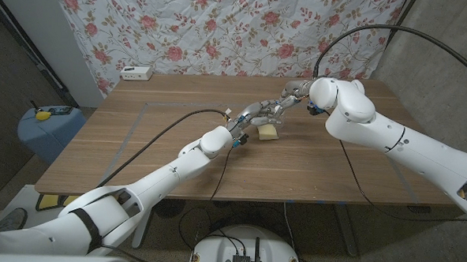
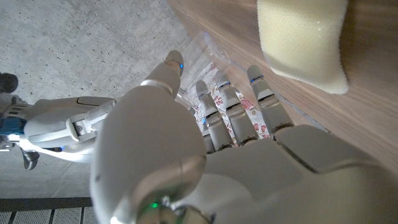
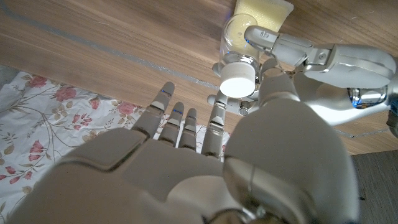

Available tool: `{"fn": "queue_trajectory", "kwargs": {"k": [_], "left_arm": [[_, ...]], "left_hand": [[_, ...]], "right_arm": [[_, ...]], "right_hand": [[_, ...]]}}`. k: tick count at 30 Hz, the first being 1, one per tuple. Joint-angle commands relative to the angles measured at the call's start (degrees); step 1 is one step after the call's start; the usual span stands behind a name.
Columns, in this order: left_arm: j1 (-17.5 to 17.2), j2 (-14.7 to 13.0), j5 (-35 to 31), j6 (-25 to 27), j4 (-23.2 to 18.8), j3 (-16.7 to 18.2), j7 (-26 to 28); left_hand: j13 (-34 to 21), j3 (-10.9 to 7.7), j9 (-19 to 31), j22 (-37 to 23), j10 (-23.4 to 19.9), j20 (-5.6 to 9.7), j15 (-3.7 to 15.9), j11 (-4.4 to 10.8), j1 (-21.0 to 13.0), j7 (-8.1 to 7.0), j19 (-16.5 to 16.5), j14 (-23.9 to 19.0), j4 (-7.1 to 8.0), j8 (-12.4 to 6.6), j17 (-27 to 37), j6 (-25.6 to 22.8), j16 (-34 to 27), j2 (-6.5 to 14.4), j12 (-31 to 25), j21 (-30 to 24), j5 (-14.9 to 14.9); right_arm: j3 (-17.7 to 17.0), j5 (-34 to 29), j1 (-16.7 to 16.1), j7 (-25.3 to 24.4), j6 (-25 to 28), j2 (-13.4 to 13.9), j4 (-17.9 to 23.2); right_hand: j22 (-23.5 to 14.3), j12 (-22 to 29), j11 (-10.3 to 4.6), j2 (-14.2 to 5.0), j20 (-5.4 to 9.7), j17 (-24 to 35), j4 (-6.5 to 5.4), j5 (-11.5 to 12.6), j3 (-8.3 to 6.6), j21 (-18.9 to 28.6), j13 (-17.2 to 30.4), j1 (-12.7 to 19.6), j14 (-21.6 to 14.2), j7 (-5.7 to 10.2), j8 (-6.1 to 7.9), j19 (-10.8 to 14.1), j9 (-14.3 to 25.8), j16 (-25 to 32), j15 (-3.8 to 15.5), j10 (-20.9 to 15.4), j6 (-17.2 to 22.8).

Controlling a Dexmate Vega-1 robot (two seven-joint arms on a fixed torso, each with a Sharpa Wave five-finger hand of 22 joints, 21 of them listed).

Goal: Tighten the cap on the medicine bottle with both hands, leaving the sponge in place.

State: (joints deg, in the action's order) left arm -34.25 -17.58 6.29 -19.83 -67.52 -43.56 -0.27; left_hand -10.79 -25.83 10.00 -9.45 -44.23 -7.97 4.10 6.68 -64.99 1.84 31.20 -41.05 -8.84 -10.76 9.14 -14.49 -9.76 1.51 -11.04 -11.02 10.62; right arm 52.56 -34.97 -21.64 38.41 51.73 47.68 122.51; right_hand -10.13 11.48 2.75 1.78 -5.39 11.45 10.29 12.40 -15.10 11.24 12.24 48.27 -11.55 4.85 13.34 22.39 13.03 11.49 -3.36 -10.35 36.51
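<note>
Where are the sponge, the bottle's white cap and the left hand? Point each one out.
sponge [image 2: 305, 40]: left wrist view, on its broad yellow face.
white cap [image 3: 239, 79]: right wrist view, on its flat top.
left hand [image 1: 256, 116]: head view, on the back of the hand.

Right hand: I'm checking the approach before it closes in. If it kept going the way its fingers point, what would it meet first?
Probably the white cap of the medicine bottle that the left hand holds. The right hand has fingers spread, the cap just past its fingertips, though depth is unclear.
</note>
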Motion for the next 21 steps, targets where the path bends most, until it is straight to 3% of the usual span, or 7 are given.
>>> {"fn": "queue_trajectory", "kwargs": {"k": [1,21], "left_arm": [[-0.1,0.0,0.1,0.0,0.0,0.1,0.0],[0.0,0.2,0.2,-0.4,0.5,0.1,-0.1]], "left_hand": [[-0.3,-0.49,0.2,-0.3,-0.7,-0.03,1.47,0.13,-0.1,-0.34,-0.2,-0.1,-0.01,0.00,0.1,-0.2,-0.2,0.5,-0.4,0.1,0.3],[-0.3,-0.58,0.2,-0.3,-0.6,-0.09,1.40,0.22,0.0,-0.36,-0.2,-0.1,0.00,-0.02,0.1,-0.3,-0.2,0.5,-0.3,0.1,0.3]], "right_arm": [[0.2,2.1,0.7,-1.1,-0.6,-0.1,-1.0],[1.0,3.1,1.1,-3.4,0.5,-0.2,-1.9]], "right_hand": [[-0.1,0.4,-0.08,-0.20,0.17,0.2,-0.27,-0.5,-0.62,0.4,0.2,0.6,-0.4,0.21,0.59,0.7,0.0,0.4,0.45,-0.7,1.4],[-0.1,1.0,-0.35,-1.54,0.86,0.4,-0.92,-1.0,-2.18,0.9,0.1,1.9,-2.1,1.82,2.34,2.1,-0.2,1.1,1.75,-2.8,6.6]]}}
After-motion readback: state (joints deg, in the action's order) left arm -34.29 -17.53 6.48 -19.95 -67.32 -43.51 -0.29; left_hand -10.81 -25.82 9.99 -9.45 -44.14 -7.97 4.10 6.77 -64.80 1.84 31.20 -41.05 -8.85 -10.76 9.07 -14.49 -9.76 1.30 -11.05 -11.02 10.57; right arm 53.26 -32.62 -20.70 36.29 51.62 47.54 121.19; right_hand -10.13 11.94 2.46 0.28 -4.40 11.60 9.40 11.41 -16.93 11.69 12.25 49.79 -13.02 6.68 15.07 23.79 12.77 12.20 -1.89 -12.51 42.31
